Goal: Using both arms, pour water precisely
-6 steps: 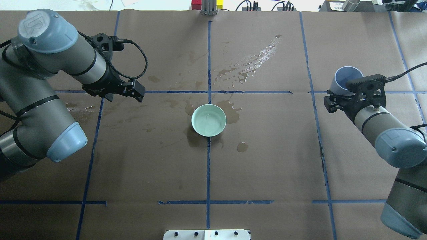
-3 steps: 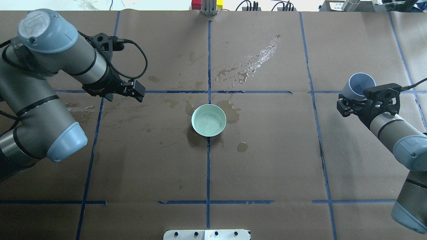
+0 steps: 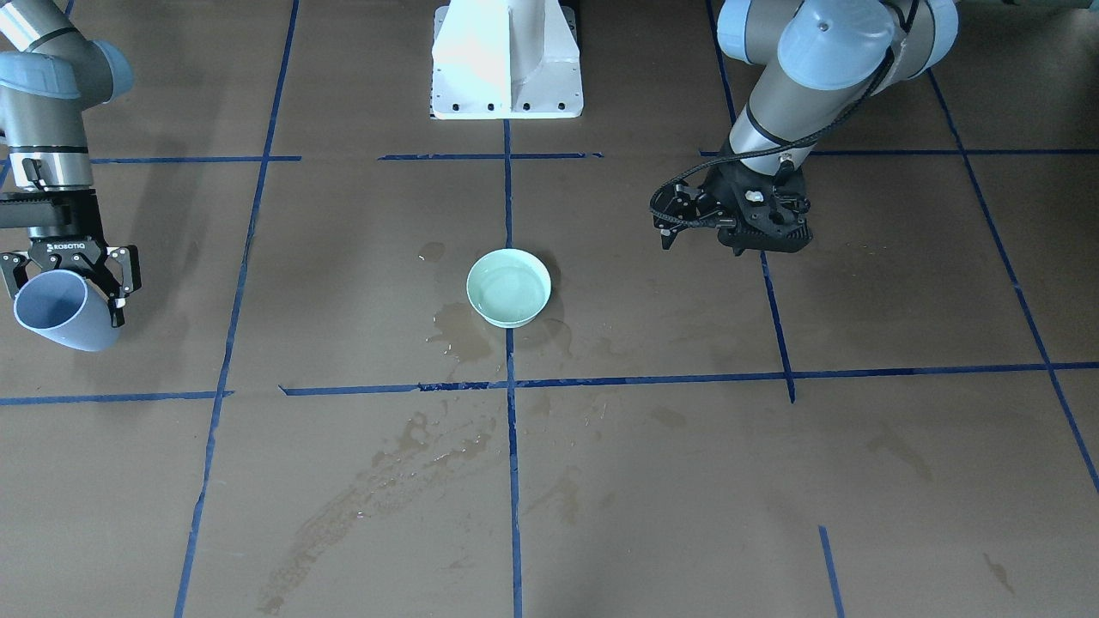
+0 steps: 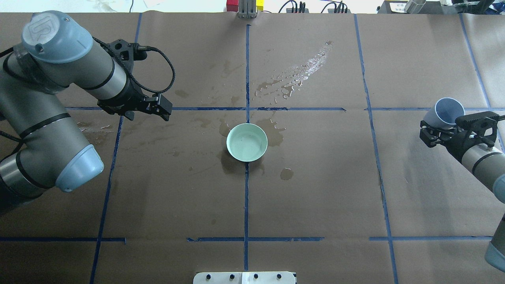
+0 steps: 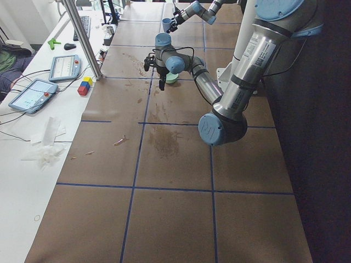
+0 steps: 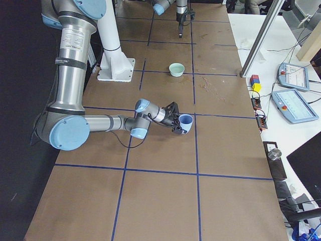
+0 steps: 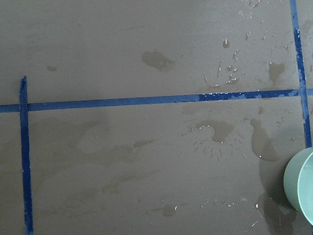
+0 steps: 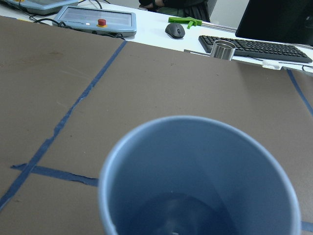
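Water [image 4: 248,144] lies as a faint sheen in the pale green bowl [image 4: 228,142] at the middle of the counter [image 4: 315,197], with spilled patches [image 4: 294,77] around it. The right pincer [image 3: 63,296] is clamped on the blue cup [image 3: 53,316], held tilted and well apart from the bowl, still moving away and down, probably after pouring (its bottom looks nearly dry). "ROBOTIQ" reads on that pincer. The left pincer [image 4: 161,108] hangs over bare counter, gripping nothing visible; I cannot tell how far it is open.

bowl [image 7: 302,188] cropped at edge, cup [image 8: 195,166] base cropped
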You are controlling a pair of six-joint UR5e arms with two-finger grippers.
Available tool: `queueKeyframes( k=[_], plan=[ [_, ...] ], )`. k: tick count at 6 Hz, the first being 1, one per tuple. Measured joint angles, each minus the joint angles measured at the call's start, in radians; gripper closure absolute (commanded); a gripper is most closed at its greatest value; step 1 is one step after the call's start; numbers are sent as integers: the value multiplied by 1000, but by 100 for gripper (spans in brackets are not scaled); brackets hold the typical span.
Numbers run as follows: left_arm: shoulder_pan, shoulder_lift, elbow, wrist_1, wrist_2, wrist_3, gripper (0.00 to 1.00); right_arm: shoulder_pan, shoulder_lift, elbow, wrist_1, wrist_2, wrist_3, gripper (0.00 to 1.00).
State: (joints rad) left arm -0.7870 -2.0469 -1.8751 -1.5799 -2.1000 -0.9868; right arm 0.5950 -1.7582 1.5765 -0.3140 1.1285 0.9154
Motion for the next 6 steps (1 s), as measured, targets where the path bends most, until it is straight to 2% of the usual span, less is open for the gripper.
queueKeyframes(
  k=[2, 5, 6],
  plan=[
    [0, 0, 0, 0, 0, -4, 0, -2, -1, -28, 34, -1, 5, 87],
    [1, 1, 1, -1, 0, -4, 0, -4, -1, -78, 86, 1, 7, 80],
    [1, 1, 2, -1, 0, -4, 0, -4, -1, -109, 131, 18, 7, 72]
  ],
)
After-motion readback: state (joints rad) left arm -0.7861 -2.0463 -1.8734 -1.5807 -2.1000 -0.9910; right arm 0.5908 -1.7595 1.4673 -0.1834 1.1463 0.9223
